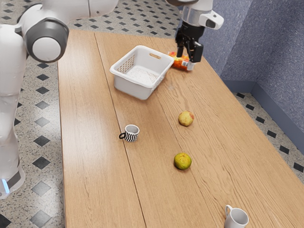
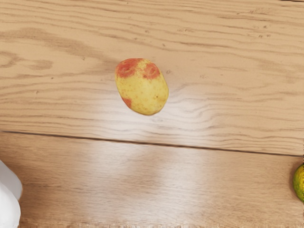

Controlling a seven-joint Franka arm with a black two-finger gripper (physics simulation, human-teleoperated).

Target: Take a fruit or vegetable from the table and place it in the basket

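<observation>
My gripper (image 1: 188,54) is high over the far part of the table, its two black fingers apart with nothing between them. The yellow-red fruit or vegetable (image 1: 186,118) lies on the wood, and the wrist view has the same yellow-red piece (image 2: 142,87) below my hand, untouched. A green-yellow citrus fruit (image 1: 182,161) rests farther from the basket; part of this green fruit (image 2: 299,182) appears in the wrist view. The white basket (image 1: 131,88) stands upright with no fruit visible inside.
An orange-red package (image 1: 181,62) lies beside the basket, behind the gripper in the exterior view. A zebra-striped mug (image 1: 131,133) and a white mug (image 1: 236,219) stand on the wooden table (image 1: 85,166). A blue wall (image 1: 280,61) runs past the table's far side.
</observation>
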